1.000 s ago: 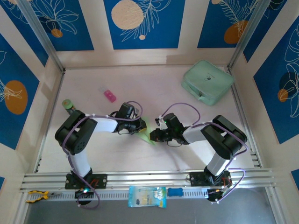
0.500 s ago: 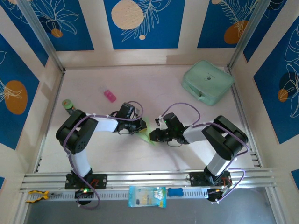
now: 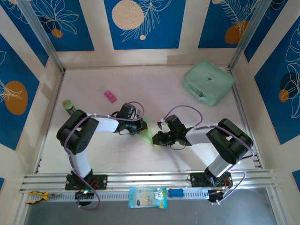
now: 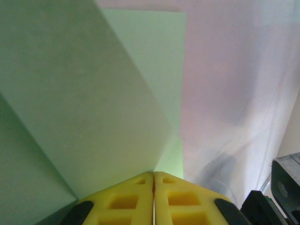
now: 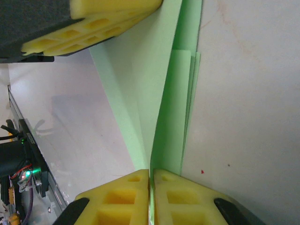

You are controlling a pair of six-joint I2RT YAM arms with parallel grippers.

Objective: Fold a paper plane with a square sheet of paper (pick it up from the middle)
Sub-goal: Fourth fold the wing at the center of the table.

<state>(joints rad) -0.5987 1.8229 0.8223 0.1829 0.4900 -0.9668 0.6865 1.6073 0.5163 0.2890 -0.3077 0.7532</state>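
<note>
Mid-table, the paper plane (image 3: 148,133) hangs between the two arms: thin, matte pale-green paper, folded into long flat panels with sharp straight creases. From the left wrist it spreads as broad angled planes (image 4: 93,103), one shaded, one lit, narrowing into a crease right at the pads.

The left gripper (image 3: 142,126) is pinched tight on it. Its yellow foam pads, moulded with square pockets, are pressed together (image 4: 153,174) with the paper running in between. The right gripper (image 3: 157,138) is just as firmly clamped on the opposite edge (image 5: 151,172), a sliver of green caught in the seam of its pads. In that view the paper (image 5: 140,93) shows stacked layers along one fold, and the left arm's fingers (image 5: 93,28) grip the far end.

Whether the paper clears the pale, smooth table (image 3: 140,79) or brushes it is hard to say from above.

Compared with half a second ago, the right arm has slid slightly towards the right and nearer the front rail, its purple cable shifting with it. The left arm and the paper look unchanged. The thick mint case (image 3: 208,82) stays in the far right corner, well apart.
</note>
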